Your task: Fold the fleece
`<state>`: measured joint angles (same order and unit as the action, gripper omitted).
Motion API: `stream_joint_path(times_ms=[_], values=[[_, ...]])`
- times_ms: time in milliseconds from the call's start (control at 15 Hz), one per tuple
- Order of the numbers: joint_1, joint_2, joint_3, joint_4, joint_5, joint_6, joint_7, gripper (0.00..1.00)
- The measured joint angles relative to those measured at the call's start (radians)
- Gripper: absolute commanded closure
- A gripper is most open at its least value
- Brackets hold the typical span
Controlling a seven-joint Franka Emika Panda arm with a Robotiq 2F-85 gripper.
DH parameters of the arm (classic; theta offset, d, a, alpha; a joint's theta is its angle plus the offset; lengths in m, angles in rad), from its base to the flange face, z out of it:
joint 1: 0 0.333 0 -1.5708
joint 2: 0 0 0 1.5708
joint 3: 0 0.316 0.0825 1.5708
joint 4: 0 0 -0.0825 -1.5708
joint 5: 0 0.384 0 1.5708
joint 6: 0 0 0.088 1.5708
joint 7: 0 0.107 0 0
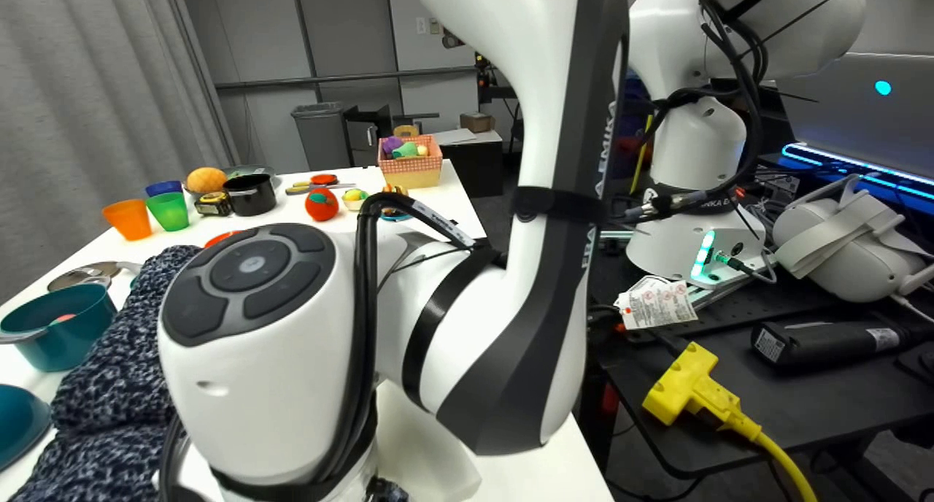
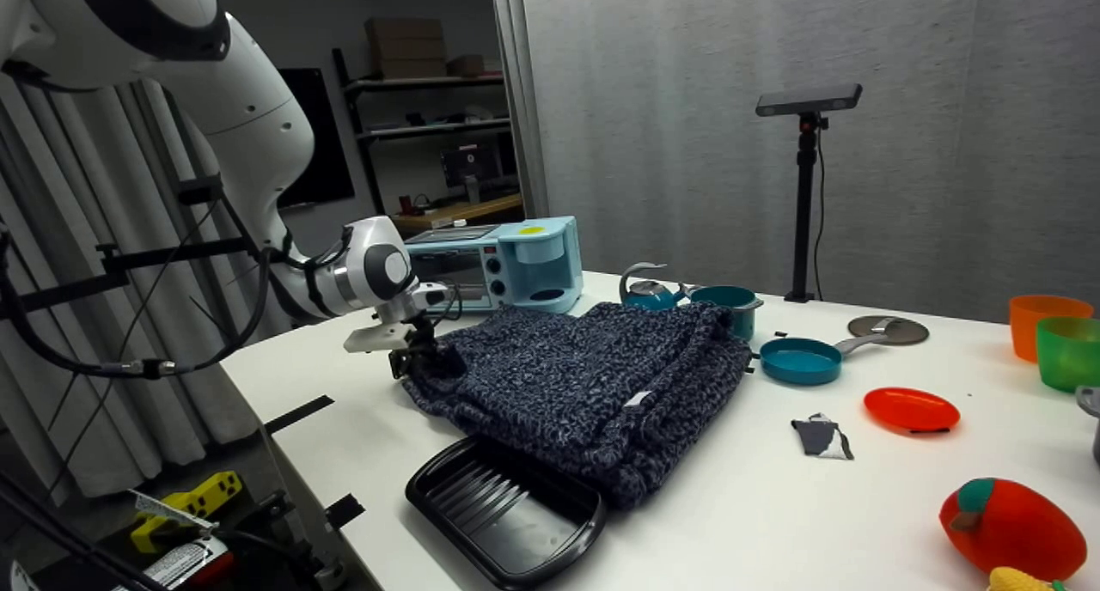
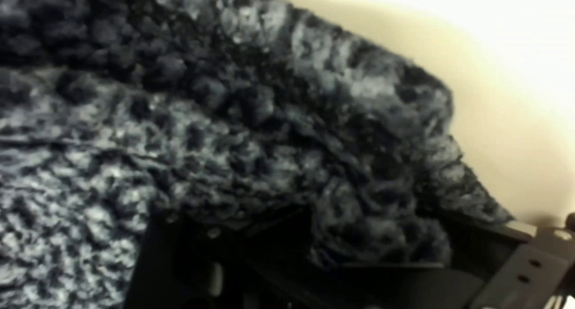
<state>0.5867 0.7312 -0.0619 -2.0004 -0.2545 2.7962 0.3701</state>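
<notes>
The fleece (image 2: 567,376) is a large fuzzy navy-black cloth speckled with grey-blue. It lies in a layered, roughly rectangular heap on the white table, with a small white tag on its near side. It also shows at the left of an exterior view (image 1: 117,392), partly hidden behind the arm, and fills most of the wrist view (image 3: 202,134). My gripper (image 2: 417,359) is low at the fleece's corner on the robot's side. In the wrist view, a bunch of fleece lies between the open fingers of the gripper (image 3: 382,228), with folds running into the jaws. The fingertips are buried.
A black tray (image 2: 507,509) stands against the fleece's near edge. A light-blue toaster oven (image 2: 498,265) is behind it. A teal kettle (image 2: 650,292) and teal pot (image 2: 729,303) are beyond it, and a teal pan (image 2: 801,361), small dark-and-white piece (image 2: 822,436) and red plate (image 2: 911,409) are to its right.
</notes>
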Motion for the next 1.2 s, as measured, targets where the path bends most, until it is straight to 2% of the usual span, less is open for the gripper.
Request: stream_joint_path(times_ms=[267,667,1000,1133,1200], values=[[0.001,-0.049,-0.018,-0.051,0.001,0.039,0.002,1.0],[0.002,-0.328,-0.053,-0.276,-0.022,0.032,0.01,1.0],[-0.005,-0.585,-0.163,-0.435,-0.153,0.029,0.097,1.0],[-0.033,-0.676,-0.203,-0.474,-0.144,0.008,0.072,1.0],[-0.081,-0.714,-0.194,-0.486,-0.127,-0.013,0.043,1.0]])
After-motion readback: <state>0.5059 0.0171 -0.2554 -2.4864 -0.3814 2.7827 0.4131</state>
